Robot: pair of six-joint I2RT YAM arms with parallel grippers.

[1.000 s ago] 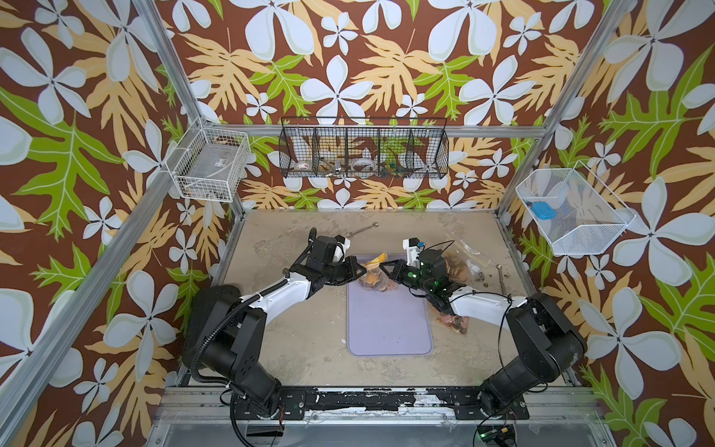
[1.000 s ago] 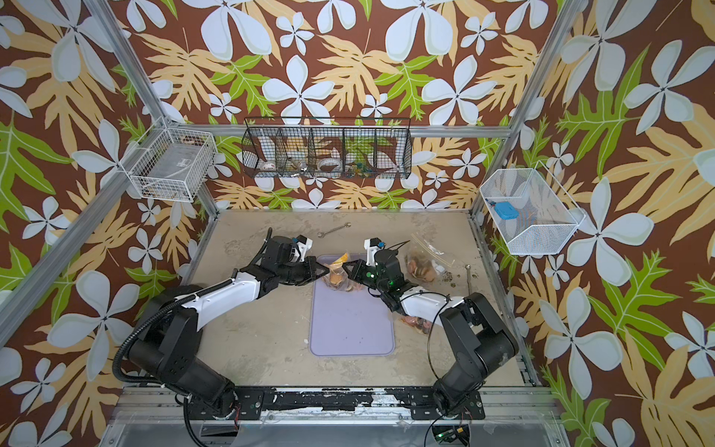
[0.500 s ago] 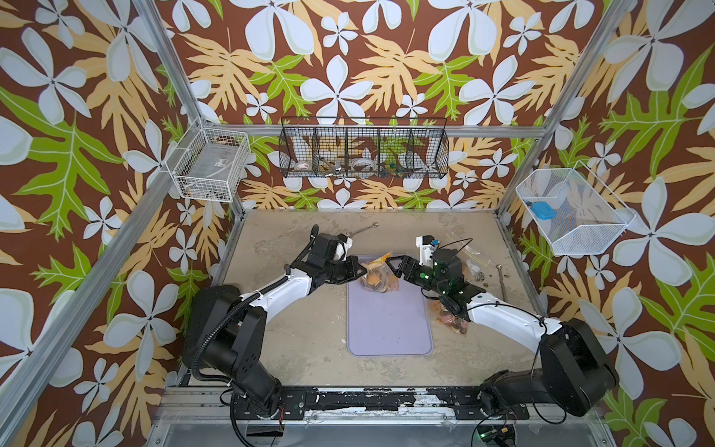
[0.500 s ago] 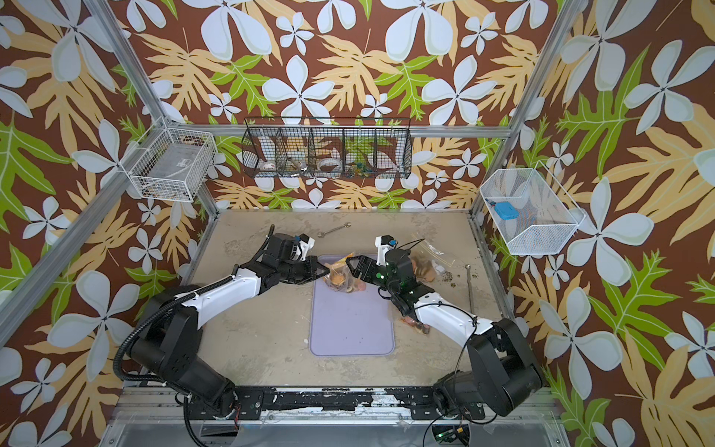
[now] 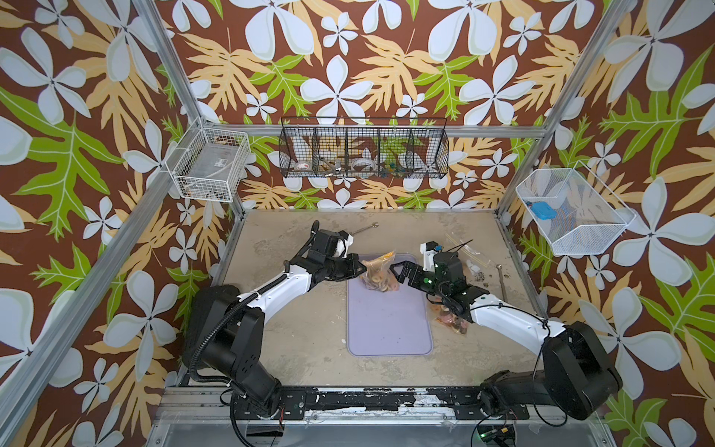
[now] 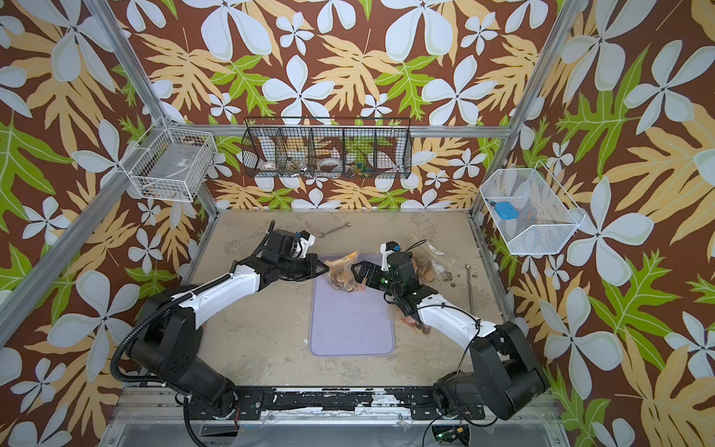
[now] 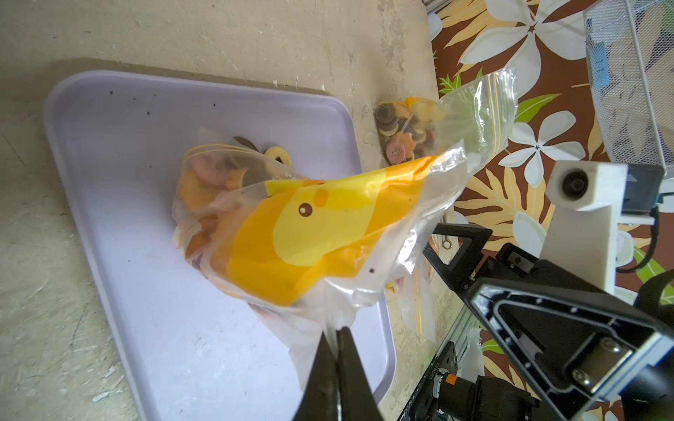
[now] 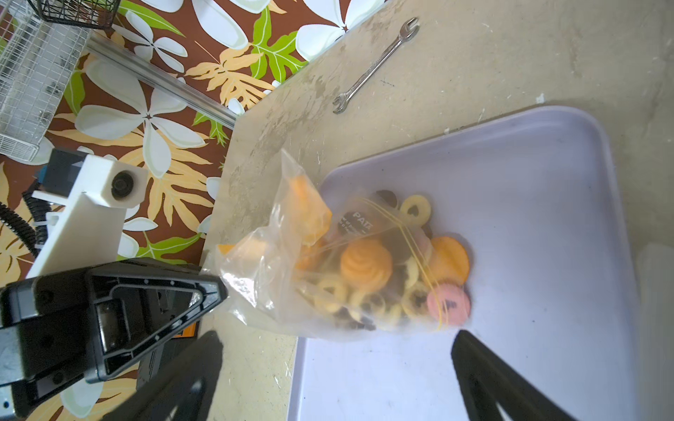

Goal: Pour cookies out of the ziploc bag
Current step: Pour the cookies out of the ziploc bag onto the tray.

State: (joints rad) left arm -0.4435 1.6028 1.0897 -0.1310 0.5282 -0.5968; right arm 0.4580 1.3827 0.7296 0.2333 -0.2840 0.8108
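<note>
The left tool [image 7: 337, 330] pinches a corner of the ziploc bag [image 7: 310, 233]; the right tool [image 8: 337, 335] stands spread wide just beside it. The cookies [image 8: 386, 277] lie bagged at the far end of the lavender tray [image 5: 387, 329]; its near half lies bare.

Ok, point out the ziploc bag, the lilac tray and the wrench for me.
ziploc bag [image 7: 310, 226]: left wrist view, on its yellow chick print.
lilac tray [image 7: 127, 153]: left wrist view, on its bare floor.
wrench [image 8: 375, 66]: right wrist view, on the middle of its shaft.
</note>
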